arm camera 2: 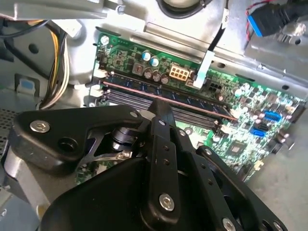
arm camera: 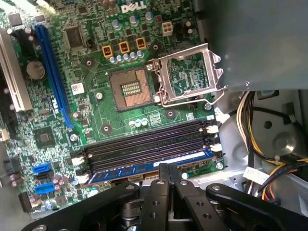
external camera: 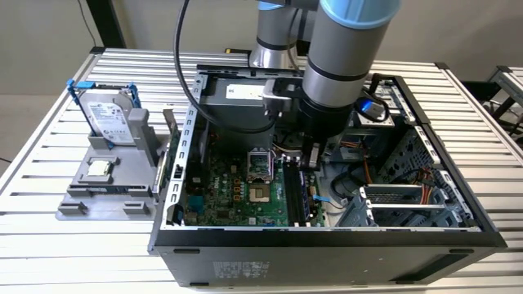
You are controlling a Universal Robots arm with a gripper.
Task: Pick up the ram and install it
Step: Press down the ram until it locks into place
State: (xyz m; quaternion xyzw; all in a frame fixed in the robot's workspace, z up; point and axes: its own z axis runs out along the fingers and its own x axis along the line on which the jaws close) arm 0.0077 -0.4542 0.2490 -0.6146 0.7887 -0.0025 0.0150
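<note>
While seated in outermost slot [arm camera: 144,161], ram [arm camera: 149,169] at gripper's 12 o'clock; gripper [arm camera: 167,168] fingers together, tips pressing its top edge. Step: seating. Next calls for firm, even downward push.

The bench [external camera: 73,245] is ribbed metal slats with a pale, dull sheen. On it the computer case [external camera: 327,245] looks like grey sheet metal, matt on its walls (brighter where bare inner panels catch light). The motherboard [arm camera: 91,96] is glossy green circuit board, its memory slots [arm camera: 144,142] matt black plastic, and the ram [arm camera: 144,169] a smooth blue board seated in the slot nearest the claw [arm camera: 166,169], which is matt black plastic or metal with shiny silver screw heads. The processor socket frame [arm camera: 187,77] is bright polished metal. The grey holder [external camera: 102,190] looks like matt plastic; the hard drive [external camera: 110,116] in it has a silver metallic face.
</note>
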